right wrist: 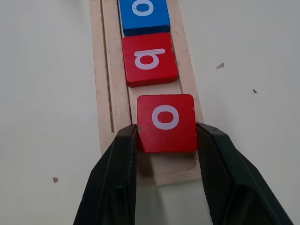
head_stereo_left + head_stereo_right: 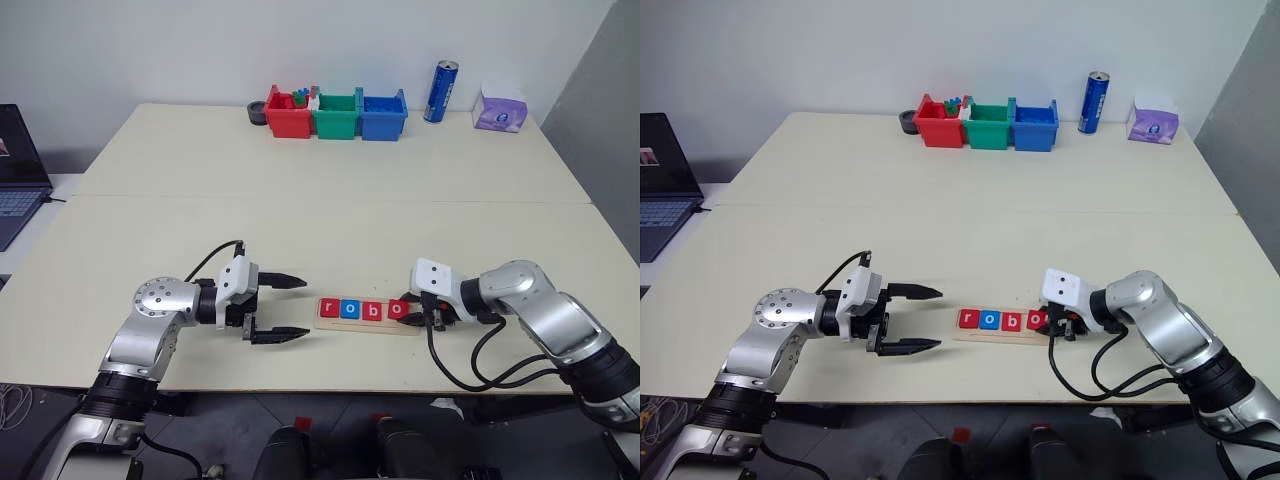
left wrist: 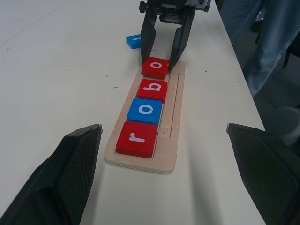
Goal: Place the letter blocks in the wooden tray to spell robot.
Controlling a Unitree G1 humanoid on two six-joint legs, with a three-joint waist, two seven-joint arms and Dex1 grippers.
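Here, four letter blocks are seen lined up on the wooden tray (image 3: 169, 140) near the front edge of the table (image 2: 330, 220): a red "r" (image 3: 136, 138), a blue "o" (image 3: 145, 110), a red "b" (image 3: 152, 87) and a red "o" (image 1: 166, 123). The last red "o" is clamped between the fingers of the right gripper (image 1: 167, 140) at the tray's right end. A blue block (image 3: 133, 41) is seen lying on the table just beyond the tray, its letter unreadable. The left gripper (image 2: 277, 307) is held wide open and empty, left of the tray.
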